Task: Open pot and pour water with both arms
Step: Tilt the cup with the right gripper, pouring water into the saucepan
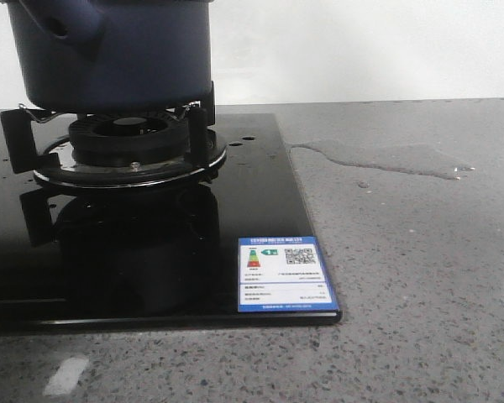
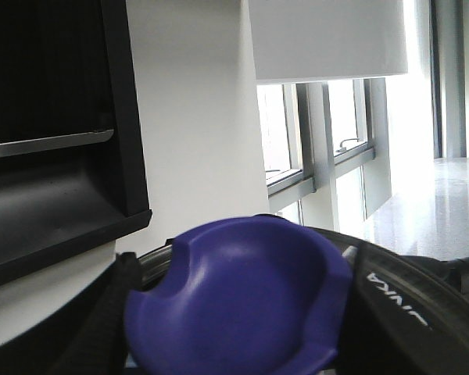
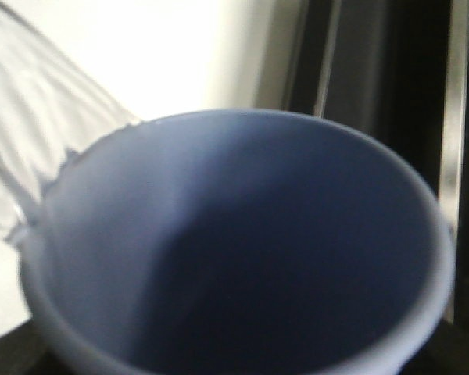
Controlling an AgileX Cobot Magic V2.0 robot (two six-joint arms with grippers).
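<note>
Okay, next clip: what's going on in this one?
A large dark navy-blue pot sits on the gas burner of a glossy black glass stove, and neither arm shows in the front view. The left wrist camera sees a purple-blue moulded knob close up, perhaps the pot's lid handle. The right wrist camera looks straight into a pale blue cup; whether it holds liquid is unclear. A puddle of clear water lies spilled on the grey speckled countertop right of the stove.
</note>
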